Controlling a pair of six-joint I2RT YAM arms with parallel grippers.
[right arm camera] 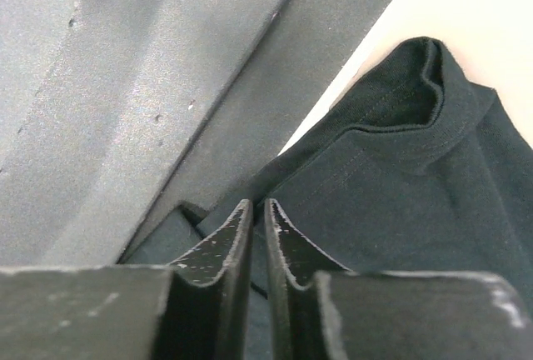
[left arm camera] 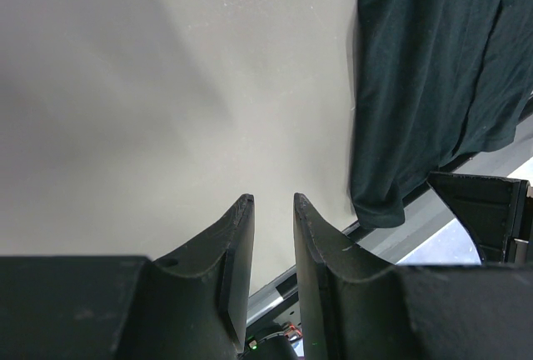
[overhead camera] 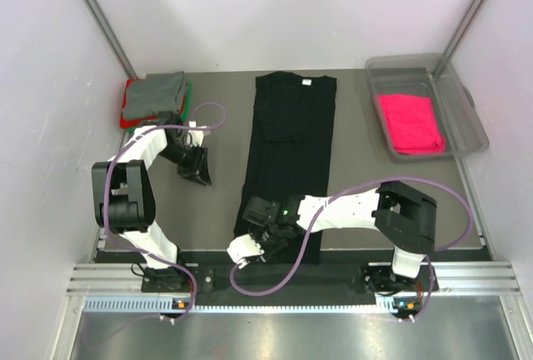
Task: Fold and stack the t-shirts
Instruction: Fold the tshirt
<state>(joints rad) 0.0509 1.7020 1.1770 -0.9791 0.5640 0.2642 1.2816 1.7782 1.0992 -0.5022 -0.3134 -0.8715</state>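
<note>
A black t-shirt (overhead camera: 291, 127) lies as a long narrow strip down the middle of the table, white neck label at the far end. It also shows in the left wrist view (left arm camera: 433, 68) and the right wrist view (right arm camera: 400, 177). My right gripper (overhead camera: 251, 246) (right arm camera: 258, 203) is at the shirt's near hem by the table's front edge, jaws almost together with black cloth between them. My left gripper (overhead camera: 198, 172) (left arm camera: 273, 199) hovers over bare table left of the shirt, jaws slightly apart and empty. A grey tee (overhead camera: 156, 92) tops a red one (overhead camera: 126, 110) and a green one (overhead camera: 189, 97) at the far left.
A clear plastic bin (overhead camera: 468, 110) at the far right holds a folded hot-pink tee (overhead camera: 410, 122). The metal rail (right arm camera: 125, 85) of the front edge runs right beside my right gripper. White walls close in both sides and the back.
</note>
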